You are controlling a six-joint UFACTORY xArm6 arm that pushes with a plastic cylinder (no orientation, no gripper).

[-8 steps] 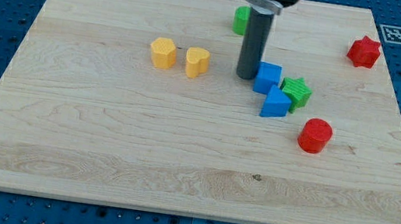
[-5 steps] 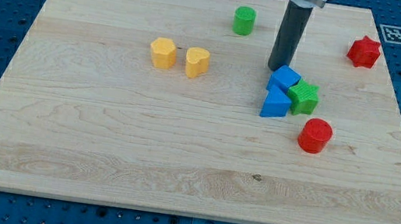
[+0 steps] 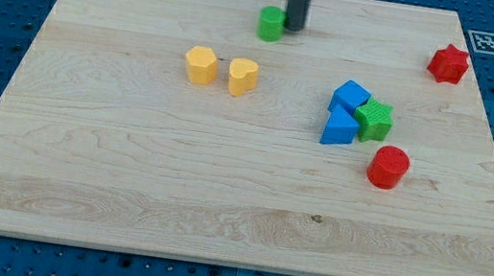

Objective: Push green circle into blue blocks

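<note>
Nearest the view's bottom, the wooden board (image 3: 121, 207) carries no blocks across its lower third. Moving up, a red cylinder (image 3: 388, 167) sits toward the view's right. Just above and left of it lies the cluster: a blue triangle (image 3: 336, 128) and a blue cube (image 3: 351, 96), touching one another, with a green star-like block (image 3: 375, 120) pressed against their right side. Well to the left, at about the same depth, a yellow hexagon-like block (image 3: 201, 65) and a yellow heart-like block (image 3: 243, 77) stand close together, a narrow gap between them. Farther up, a red star (image 3: 448, 64) sits near the right edge. Farthest of all, the green circle (image 3: 271, 23) stands near the board's top edge, well apart from the blue blocks. My tip (image 3: 293, 30) rests against the circle's right side, touching or very nearly so. The arm carries no gripper, only the rod, so there is no jaw state to report. Judgement: the approach step is in hand and the placement is wrong, since a push from here drives the circle left, away from the target. The next move calls for rounding the circle to its upper-left side, then pushing down and to the right toward the blue cube.
</note>
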